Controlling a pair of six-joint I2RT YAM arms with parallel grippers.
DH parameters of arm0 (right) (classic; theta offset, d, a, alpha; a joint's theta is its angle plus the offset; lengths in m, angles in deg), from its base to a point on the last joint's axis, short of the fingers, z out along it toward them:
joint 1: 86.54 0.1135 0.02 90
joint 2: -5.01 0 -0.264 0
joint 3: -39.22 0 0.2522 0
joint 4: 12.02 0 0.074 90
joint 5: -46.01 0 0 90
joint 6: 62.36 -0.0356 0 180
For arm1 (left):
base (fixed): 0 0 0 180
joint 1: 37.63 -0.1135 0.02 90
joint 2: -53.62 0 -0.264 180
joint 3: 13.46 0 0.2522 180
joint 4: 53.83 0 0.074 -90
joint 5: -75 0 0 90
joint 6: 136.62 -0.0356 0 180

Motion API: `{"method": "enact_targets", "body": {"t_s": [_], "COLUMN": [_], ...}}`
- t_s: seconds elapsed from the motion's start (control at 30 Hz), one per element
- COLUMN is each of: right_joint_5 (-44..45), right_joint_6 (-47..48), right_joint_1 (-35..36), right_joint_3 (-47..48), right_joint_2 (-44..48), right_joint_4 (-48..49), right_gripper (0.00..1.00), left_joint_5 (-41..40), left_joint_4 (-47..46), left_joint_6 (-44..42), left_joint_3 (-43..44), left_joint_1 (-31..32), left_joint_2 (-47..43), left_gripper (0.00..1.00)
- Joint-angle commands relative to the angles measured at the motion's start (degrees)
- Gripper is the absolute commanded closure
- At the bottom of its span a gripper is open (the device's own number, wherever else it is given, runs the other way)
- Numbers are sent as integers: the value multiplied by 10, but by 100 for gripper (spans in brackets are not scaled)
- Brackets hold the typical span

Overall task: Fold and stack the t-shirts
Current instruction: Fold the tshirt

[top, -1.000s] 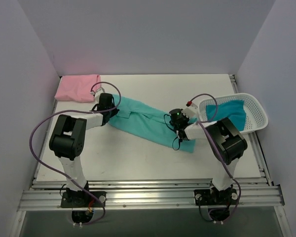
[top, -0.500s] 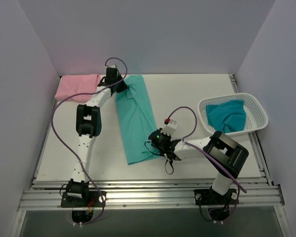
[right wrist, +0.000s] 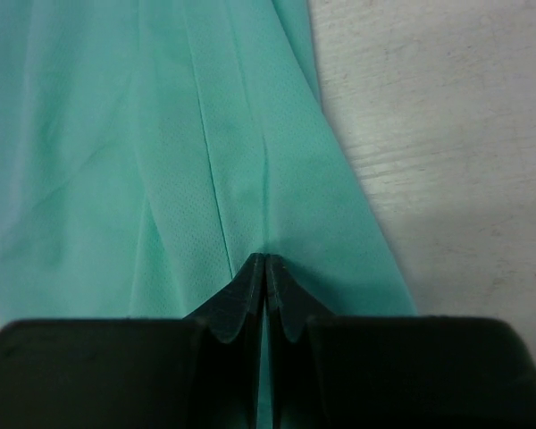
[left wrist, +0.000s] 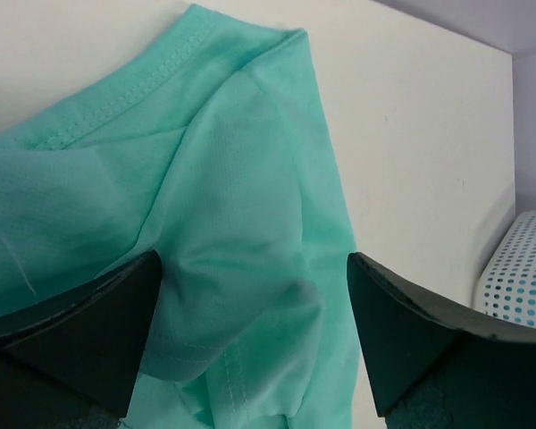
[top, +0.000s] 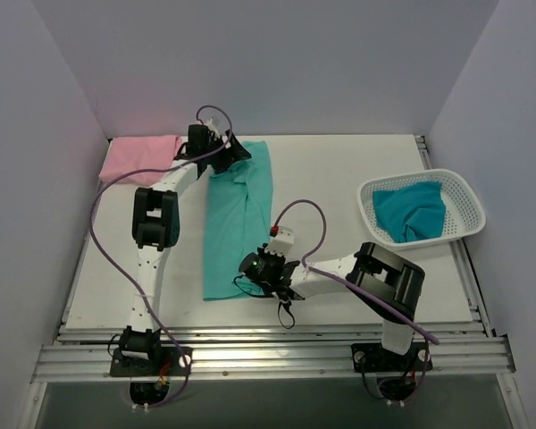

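The mint-green t-shirt (top: 237,219) lies as a long folded strip running from the back of the table toward the front. My left gripper (top: 234,152) (left wrist: 255,295) hovers open over its far end, the crumpled sleeve and hem (left wrist: 205,179) lying loose between the spread fingers (left wrist: 80,331). My right gripper (top: 244,273) (right wrist: 265,264) is shut on a pinch of the mint-green cloth (right wrist: 205,134) at the strip's near right corner. The pink t-shirt (top: 143,157) lies folded at the back left. The teal t-shirt (top: 411,210) sits in the basket.
The white mesh basket (top: 465,193) (left wrist: 523,268) stands at the right edge of the table. Bare white tabletop (top: 330,179) (right wrist: 429,134) lies between the strip and the basket. Purple cables loop above both arms.
The mint-green shirt has swung from a diagonal across the table to lengthwise. My left gripper carried its end to the back and opened, letting go. My right gripper dragged the other end forward and left.
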Motion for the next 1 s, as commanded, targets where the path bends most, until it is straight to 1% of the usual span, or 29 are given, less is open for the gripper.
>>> {"method": "enact_targets", "body": {"t_s": [0.0, 0.07, 0.1, 0.13, 0.17, 0.2, 0.3, 0.4, 0.43, 0.5, 0.53, 0.57, 0.6, 0.63, 0.67, 0.7, 0.73, 0.77, 0.8, 0.83, 0.87, 0.9, 0.93, 0.97], "right_joint_5": [49, 65, 72, 85, 91, 97, 117, 132, 137, 155, 159, 161, 168, 174, 181, 183, 172, 151, 124, 63, 43, 37, 43, 46], "right_joint_6": [-10, -13, -14, -15, -16, -17, -26, -35, -38, -48, -49, -49, -49, -49, -46, -39, -3, 20, 45, 79, 89, 93, 92, 92], "right_joint_1": [9, 11, 12, 16, 20, 22, 35, 53, 59, 74, 75, 77, 76, 76, 74, 62, 52, 34, -10, -29, -46, -54, -57, -57], "right_joint_3": [-1, 4, 6, 7, 8, 8, 5, 3, 6, 8, 10, 10, 10, 8, 5, -7, -19, -33, -68, -87, -102, -116, -117, -117], "right_joint_2": [18, 32, 39, 52, 60, 68, 99, 125, 135, 145, 154, 159, 164, 177, 185, 193, 211, 222, 234, 257, 269, 277, 288, 292], "right_joint_4": [-116, -143, -151, -165, -167, -177, -206, -224, -234, -249, -257, -262, -265, -272, -273, -268, -233, -200, -169, -102, -79, -71, -82, -89], "right_gripper": [100, 100, 100, 100, 100, 100, 100, 100, 100, 100, 100, 100, 100, 100, 90, 78, 58, 26, 19, 13, 6, 5, 5, 5], "left_joint_5": [9, 8, 3, -3, -10, -29, -57, -56, -49, -49, -53, -75, -88, -103, -117, -145, -164, -186, -236, -259, -290, -332, -349, -362], "left_joint_4": [-35, -55, -60, -73, -89, -97, -127, -103, -59, -18, -12, -14, -21, -38, -49, -57, -71, -86, -92, -100, -98, -88, -82, -68], "left_joint_6": [-17, -16, -16, -17, -18, -19, -30, -41, -39, -37, -31, -28, -26, -20, -15, -10, 6, 15, 25, 53, 67, 78, 92, 100], "left_joint_3": [-69, -102, -134, -152, -173, -213, -265, -241, -209, -207, -254, -291, -334, -382, -480, -531, -581, -677, -723, -765, -801, -857, -878, -893], "left_joint_1": [-22, -28, -30, -35, -38, -42, -53, -65, -68, -71, -69, -65, -56, -51, -45, -30, -21, -8, 6, 39, 58, 80, 119, 137], "left_joint_2": [-115, -155, -174, -217, -241, -287, -358, -365, -363, -381, -397, -418, -466, -490, -519, -573, -599, -627, -652, -703, -727, -768, -785, -803], "left_gripper": [6, 6, 6, 6, 6, 6, 6, 6, 6, 6, 6, 6, 6, 6, 6, 6, 6, 6, 6, 6, 6, 6, 6, 6]}}
